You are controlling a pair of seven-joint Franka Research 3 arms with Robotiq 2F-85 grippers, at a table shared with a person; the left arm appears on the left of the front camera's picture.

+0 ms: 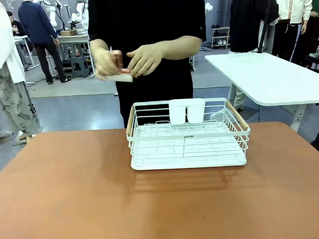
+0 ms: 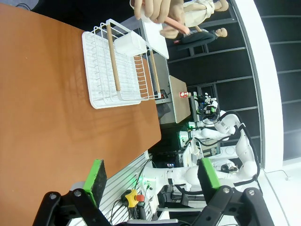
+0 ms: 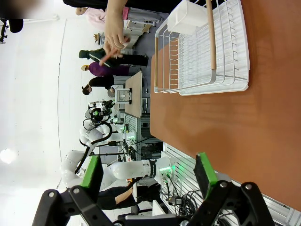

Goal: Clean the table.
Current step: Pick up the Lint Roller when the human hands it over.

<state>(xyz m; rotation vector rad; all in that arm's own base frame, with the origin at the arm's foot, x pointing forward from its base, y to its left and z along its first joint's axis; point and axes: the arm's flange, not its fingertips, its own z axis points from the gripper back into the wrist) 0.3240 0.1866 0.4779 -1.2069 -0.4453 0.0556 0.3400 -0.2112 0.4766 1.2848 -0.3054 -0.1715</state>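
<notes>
My left gripper (image 2: 152, 181) hangs with its jaws wide and nothing between them. The reddish-brown bench (image 1: 73, 197) spreads across in front of me. A white wire rack (image 1: 187, 145) sits at its middle, toward the far side. Beyond the rack, a person's hands (image 1: 146, 59) hold a small white and pink item. My right gripper (image 3: 148, 176) also stands wide and empty.

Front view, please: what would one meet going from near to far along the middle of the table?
Bare table → white wire rack → white holder at the rack's far wall → person's hands, beyond the table's far edge.
</notes>
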